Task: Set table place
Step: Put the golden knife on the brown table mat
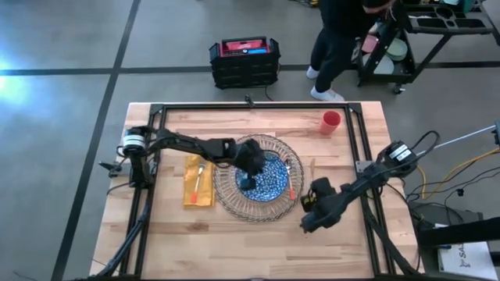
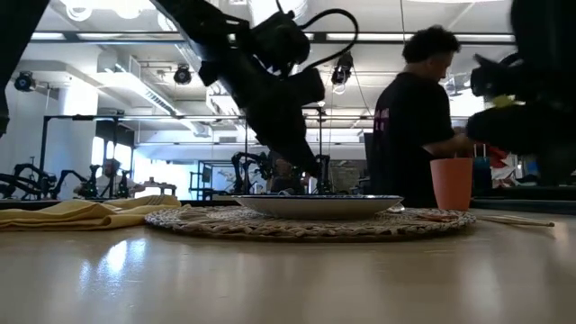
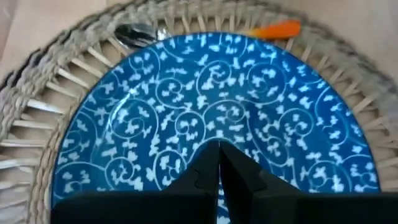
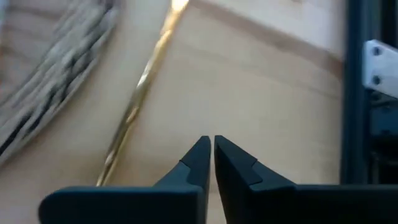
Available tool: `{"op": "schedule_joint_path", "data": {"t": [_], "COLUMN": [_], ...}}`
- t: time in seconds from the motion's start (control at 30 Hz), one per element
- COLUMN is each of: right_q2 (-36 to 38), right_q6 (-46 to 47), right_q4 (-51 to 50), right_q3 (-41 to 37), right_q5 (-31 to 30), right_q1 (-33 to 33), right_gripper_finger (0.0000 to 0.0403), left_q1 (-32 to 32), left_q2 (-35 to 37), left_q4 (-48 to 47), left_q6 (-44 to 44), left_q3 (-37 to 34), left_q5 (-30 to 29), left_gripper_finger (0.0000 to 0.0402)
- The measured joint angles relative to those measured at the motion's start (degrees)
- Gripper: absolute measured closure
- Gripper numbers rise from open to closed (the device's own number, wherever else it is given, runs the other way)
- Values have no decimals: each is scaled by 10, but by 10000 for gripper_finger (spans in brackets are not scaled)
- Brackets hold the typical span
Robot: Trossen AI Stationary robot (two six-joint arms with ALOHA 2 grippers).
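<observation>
Nearest your left wrist camera, the left gripper [image 3: 219, 152] had its fingers pressed together, tips just over the blue-patterned plate [image 3: 186, 118]; whether they touched it could not be told. The plate lay centred on the woven charger [image 1: 226, 187], mid-table [image 1: 258, 250]. An orange-handled utensil [image 3: 273, 29] rested on the charger's rim at about three o'clock of the plate, its neck partly hidden by the plate's edge. Your left arm covered the plate's ten o'clock portion in the high view. The yellow napkin [image 1: 198, 181] lay at nine o'clock, touching the charger, with a utensil on it too small to identify. The red cup [image 1: 330, 122] stood at two o'clock, well apart. Your right gripper [image 4: 211, 152], fingers together, hung over bare wood at four o'clock beside a thin gold stick [image 4: 140, 93]. A person [image 2: 418, 126] stood beyond the table, partly cut off.
</observation>
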State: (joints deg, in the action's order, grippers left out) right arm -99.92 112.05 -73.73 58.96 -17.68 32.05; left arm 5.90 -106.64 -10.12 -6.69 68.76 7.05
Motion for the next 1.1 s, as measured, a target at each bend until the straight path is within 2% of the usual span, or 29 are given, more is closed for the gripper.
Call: {"op": "schedule_joint_path", "data": {"t": [0.1,0.2,0.4,0.53,0.63,0.87,1.0,1.1], "right_q2": [6,12,15,15,14,16,15,14], "right_q6": [18,-8,-39,-52,-44,-24,-27,-36], "right_q4": [26,80,136,181,212,240,240,247], "right_q3": [-15,-21,-22,-31,-50,-88,-90,-91], "right_q5": [-17,-25,-23,-17,-12,-1,2,1], "right_q1": [-27,-52,-95,-114,-122,-123,-123,-118], "right_gripper_finger": [368,328,240,209,210,246,277,315], "left_q1": [-12,-19,-19,-19,-18,-17,-17,-17], "left_q2": [-10,-7,5,8,9,9,9,10], "left_q4": [-50,-65,-75,-77,-75,-65,-62,-62], "left_q6": [-9,-18,-35,-48,-56,-74,-76,-76], "left_q3": [25,32,32,20,18,18,18,18], "left_q5": [-30,-44,-45,-46,-48,-51,-51,-51], "left_gripper_finger": [402,402,402,402,402,402,402,402]}}
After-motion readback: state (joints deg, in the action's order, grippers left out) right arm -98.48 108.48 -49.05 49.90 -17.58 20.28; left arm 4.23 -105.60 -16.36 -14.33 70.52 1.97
